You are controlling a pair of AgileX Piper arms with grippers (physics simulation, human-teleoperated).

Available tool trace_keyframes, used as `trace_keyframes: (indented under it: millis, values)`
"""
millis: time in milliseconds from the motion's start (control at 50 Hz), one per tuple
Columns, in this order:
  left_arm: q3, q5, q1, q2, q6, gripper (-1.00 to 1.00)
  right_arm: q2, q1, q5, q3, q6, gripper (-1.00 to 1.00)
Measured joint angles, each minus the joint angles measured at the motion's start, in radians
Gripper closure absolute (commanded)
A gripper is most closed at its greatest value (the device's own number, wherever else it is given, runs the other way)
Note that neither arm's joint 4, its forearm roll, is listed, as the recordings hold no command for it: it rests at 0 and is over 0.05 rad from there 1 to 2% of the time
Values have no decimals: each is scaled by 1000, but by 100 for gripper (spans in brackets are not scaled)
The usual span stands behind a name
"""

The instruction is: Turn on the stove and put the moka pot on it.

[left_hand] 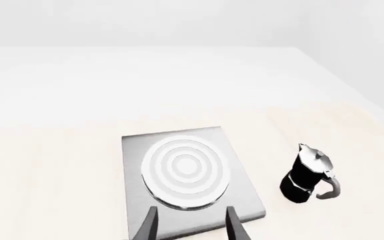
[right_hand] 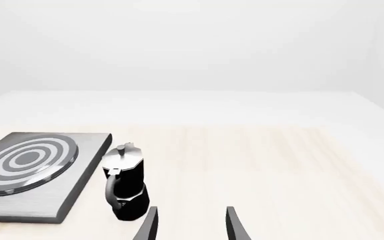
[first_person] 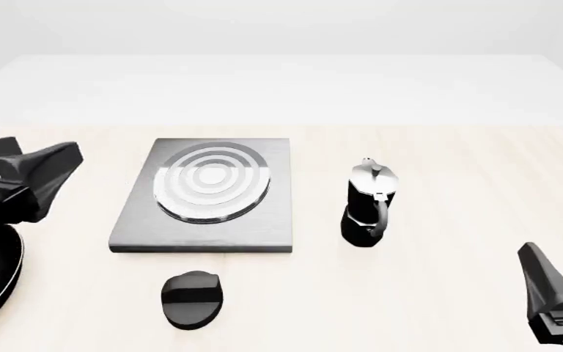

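While the right arm hangs back at its near corner and the left arm is raised at the left edge, nothing on the table point(first_person: 477, 103) has been touched.

From the front, the stove point(first_person: 262, 224) lies at centre-left; its black knob point(first_person: 193, 297) sits apart at the plate's 6 o'clock, and the pot point(first_person: 368, 203) stands upright on the table at the plate's 3 o'clock, handle toward the camera. The left gripper point(left_hand: 190, 227) and right gripper point(right_hand: 190, 225) both show spread fingers holding nothing. The task appears unstarted: turning the knob likely comes first, calling for the left arm to reach it. Nothing visible blocks either path.
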Motion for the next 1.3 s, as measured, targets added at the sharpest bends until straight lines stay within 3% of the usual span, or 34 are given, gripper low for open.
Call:
trace_keyframes:
  millis: [400,680,960,1300]
  values:
    - [175,-31,163,-400,79,-100,17,10,-24,0,-7,-100]
    - [390,-200,259,-510,102,-100,2,8,-23,-7,-20,-100]
    - [506,-326,317,-537,125,-100,-5,64,84,-112,-106,-100]
    - [529,-363,338,-545,140,-100,101,140,242,-278,-231,-100]
